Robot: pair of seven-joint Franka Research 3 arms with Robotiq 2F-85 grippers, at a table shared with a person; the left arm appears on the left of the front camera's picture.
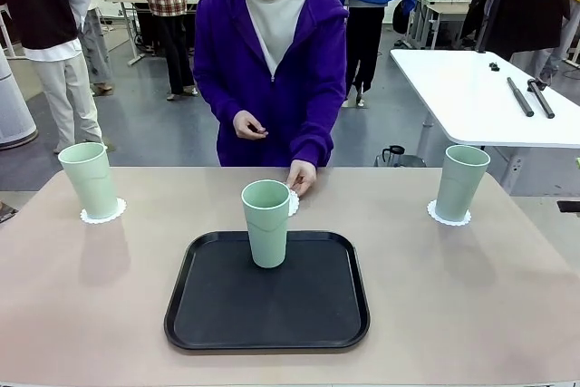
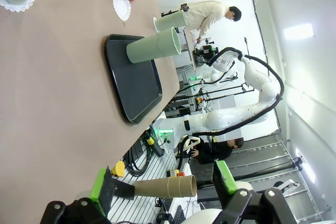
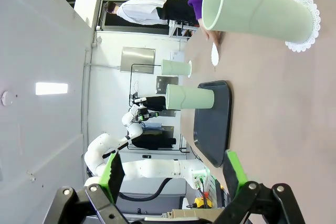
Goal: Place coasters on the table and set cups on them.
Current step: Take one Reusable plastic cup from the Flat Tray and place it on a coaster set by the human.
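A pale mint-green plastic tumbler (image 1: 266, 224) stands on the far part of the black rectangular tray (image 1: 272, 314). Just behind the tray, a round white paper doily (image 1: 293, 202) lies on the tan table (image 1: 471, 314). Left of the tray, a second tumbler (image 1: 90, 178) stands on a second doily (image 1: 102, 216); right of the tray, a third tumbler (image 1: 461, 182) stands on a third doily (image 1: 449, 217).

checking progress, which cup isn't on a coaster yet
The middle cup, standing on the black tray. The left cup and right cup each stand on a white coaster; the spare coaster lies at the person's hand.
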